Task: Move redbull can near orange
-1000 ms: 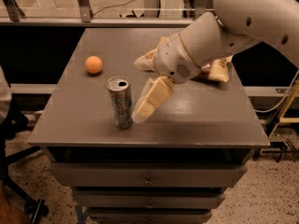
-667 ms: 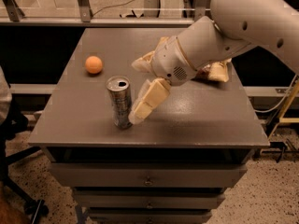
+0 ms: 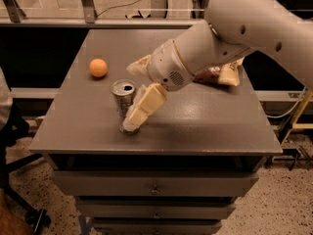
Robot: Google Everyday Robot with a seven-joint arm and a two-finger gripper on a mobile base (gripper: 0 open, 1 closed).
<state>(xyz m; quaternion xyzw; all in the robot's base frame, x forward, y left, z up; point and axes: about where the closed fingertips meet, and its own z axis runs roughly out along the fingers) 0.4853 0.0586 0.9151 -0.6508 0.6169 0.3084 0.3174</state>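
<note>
Gripper at the redbull can on a grey drawer cabinet.
The grey cabinet top (image 3: pixel 205 126) is flat and matte, with shut drawers (image 3: pixel 154 189) below it; the unit stands on a speckled floor (image 3: pixel 288 204), and a metal-framed rail (image 3: pixel 88 4) runs behind it. The redbull can (image 3: pixel 122 99) stands upright near the front left of the top, pull-tab end up with a dark opening; its contents cannot be told. The orange (image 3: pixel 98 67) lies apart from the can, toward the rear left. The gripper (image 3: pixel 133 97) is at the can's right side with its fingers spread apart: the near finger (image 3: pixel 144 106) slants across the can's lower front, the far finger (image 3: pixel 138 65) sits behind it. A chip bag (image 3: pixel 220 74) lies at the rear right, partly hidden by the arm (image 3: pixel 244 28).
</note>
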